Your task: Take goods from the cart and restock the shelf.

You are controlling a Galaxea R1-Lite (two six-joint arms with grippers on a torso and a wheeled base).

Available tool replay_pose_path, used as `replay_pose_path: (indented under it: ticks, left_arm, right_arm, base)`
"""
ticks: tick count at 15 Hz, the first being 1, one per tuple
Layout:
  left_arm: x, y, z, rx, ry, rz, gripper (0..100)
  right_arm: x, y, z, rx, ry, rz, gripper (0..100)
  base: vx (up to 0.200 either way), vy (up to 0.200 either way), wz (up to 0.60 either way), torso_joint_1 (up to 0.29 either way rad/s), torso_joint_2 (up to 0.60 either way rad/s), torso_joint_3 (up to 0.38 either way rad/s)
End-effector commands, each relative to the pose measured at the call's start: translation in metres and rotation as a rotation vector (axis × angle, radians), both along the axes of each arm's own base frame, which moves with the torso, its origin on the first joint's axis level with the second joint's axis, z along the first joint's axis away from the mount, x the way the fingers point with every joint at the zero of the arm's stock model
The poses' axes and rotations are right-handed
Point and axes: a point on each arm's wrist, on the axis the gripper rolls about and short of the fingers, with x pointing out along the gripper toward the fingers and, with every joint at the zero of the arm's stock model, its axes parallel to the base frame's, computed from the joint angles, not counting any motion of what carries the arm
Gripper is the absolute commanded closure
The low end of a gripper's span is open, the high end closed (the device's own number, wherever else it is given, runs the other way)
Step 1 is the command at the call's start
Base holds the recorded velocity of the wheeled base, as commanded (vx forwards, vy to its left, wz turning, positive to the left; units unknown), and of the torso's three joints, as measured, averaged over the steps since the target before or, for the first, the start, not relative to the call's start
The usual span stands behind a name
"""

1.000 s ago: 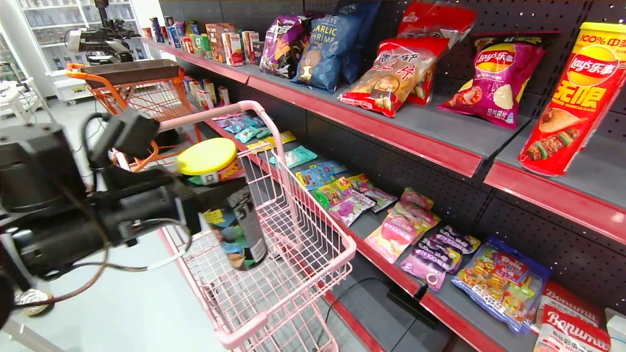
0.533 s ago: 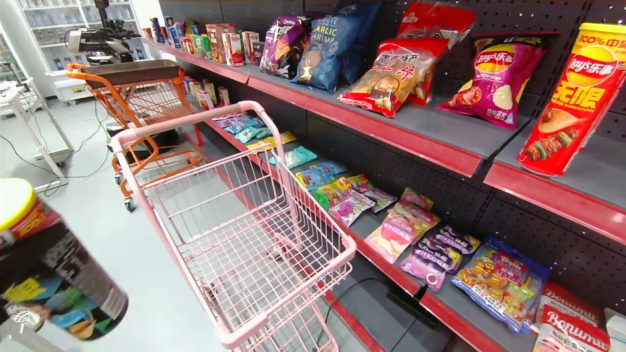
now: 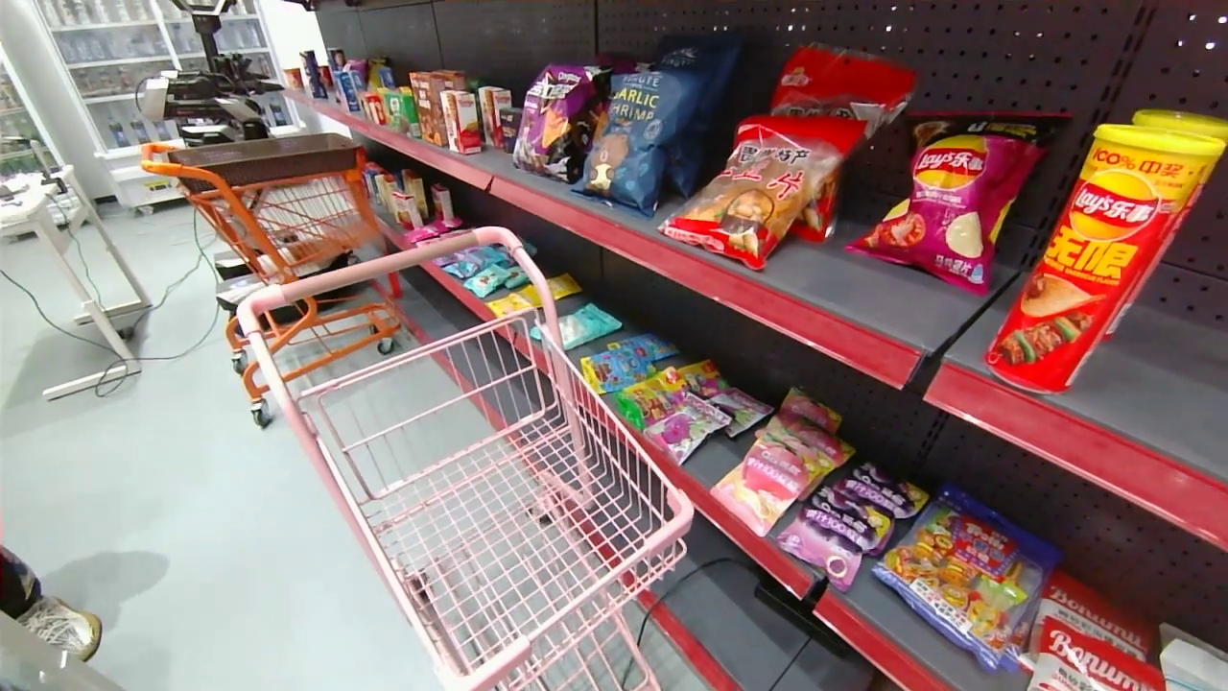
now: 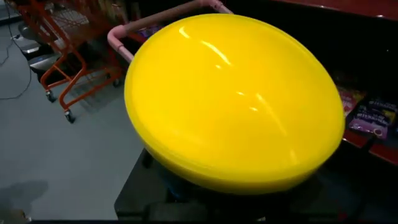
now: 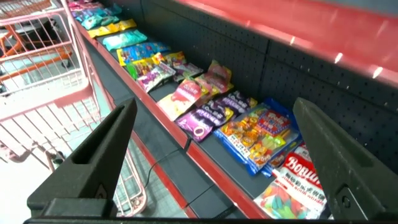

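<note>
The yellow lid of a chip can (image 4: pixel 236 99) sits right before the left wrist camera, with my left gripper's dark body (image 4: pixel 186 205) under it, shut on the can. Beyond the lid I see the handle of the pink cart (image 4: pixel 155 22). In the head view the pink cart (image 3: pixel 499 480) stands with a bare wire basket beside the shelf. On the upper shelf (image 3: pixel 729 278) a red chip can (image 3: pixel 1094 259) with a yellow lid leans at the right. My right gripper (image 5: pixel 214 109) is open with nothing in it, over the snack packets (image 5: pixel 205 102) of the lower shelf.
An orange cart (image 3: pixel 278 202) stands behind the pink one. Bags of chips (image 3: pixel 959 206) and snacks (image 3: pixel 758 197) line the upper shelf, with bare room on either side of the red can. Small packets (image 3: pixel 796 461) cover the lower shelf. Open floor (image 3: pixel 144 461) lies left of the cart.
My left arm with the chip can swung from over the pink cart to the left and out of the head view. The head camera has shifted a little.
</note>
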Motion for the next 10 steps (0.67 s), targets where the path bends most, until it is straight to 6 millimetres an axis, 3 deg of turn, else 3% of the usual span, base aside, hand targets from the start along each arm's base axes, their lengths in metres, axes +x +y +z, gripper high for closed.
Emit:
replay_pose_path:
  ticks: [1, 7, 10]
  left_arm:
    - [-0.0061, 0.0006, -0.0019, -0.003, -0.033, 0.000, 100]
    - [-0.0069, 0.0002, -0.0083, 0.010, -0.032, -0.023, 100]
    - [-0.0083, 0.0003, -0.0086, 0.023, -0.041, -0.025, 100]
  right_arm:
    - [0.0001, 0.0000, 0.0001, 0.000, 0.001, -0.001, 0]
    - [0.0001, 0.0000, 0.0001, 0.001, 0.001, -0.001, 0]
    - [0.0001, 0.0000, 0.0001, 0.006, 0.001, 0.000, 0]
  base:
    - [0.000, 0.000, 0.00, 0.207, -0.54, -0.344]
    - [0.000, 0.000, 0.00, 0.235, -0.58, -0.353]
    - [0.000, 0.000, 0.00, 0.152, -0.36, -0.211]
